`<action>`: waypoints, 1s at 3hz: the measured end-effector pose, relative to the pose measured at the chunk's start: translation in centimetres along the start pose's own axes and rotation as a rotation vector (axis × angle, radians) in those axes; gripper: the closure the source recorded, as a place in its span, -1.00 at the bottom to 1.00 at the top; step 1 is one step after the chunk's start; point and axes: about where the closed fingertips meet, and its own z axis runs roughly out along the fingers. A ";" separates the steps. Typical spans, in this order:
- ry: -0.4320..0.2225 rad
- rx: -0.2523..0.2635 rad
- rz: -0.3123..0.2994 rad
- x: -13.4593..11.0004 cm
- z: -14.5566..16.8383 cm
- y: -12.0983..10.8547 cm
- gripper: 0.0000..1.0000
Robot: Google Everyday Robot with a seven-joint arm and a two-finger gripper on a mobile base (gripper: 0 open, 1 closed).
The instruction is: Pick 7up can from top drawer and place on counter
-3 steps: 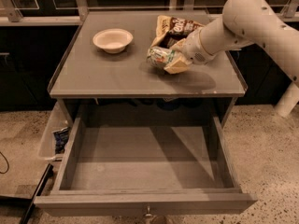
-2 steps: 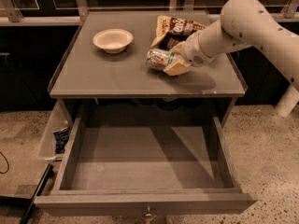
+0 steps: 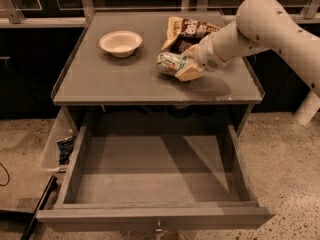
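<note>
Counter (image 3: pixel 110 79): one bowl (image 3: pixel 120 42) at 10 o'clock. One 7up can (image 3: pixel 169 63) lies on its side just 3 o'clock of centre, low over the top; contact not discernible. One gripper (image 3: pixel 184 68) at the can's 3 o'clock end, fingers opening round it. One chip bag (image 3: pixel 187 30) at 1 o'clock, just behind. One top drawer (image 3: pixel 155 216) pulled out at 6 o'clock, no can inside. Judged: placing step. Next: finish releasing the can, lift clear of the bag.
</note>
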 end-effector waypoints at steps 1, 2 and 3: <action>0.000 0.000 0.000 0.0 0.0 0.0 -0.31; 0.000 0.000 0.000 0.0 0.0 0.0 -0.77; 0.000 0.000 0.000 0.0 0.0 0.0 -1.00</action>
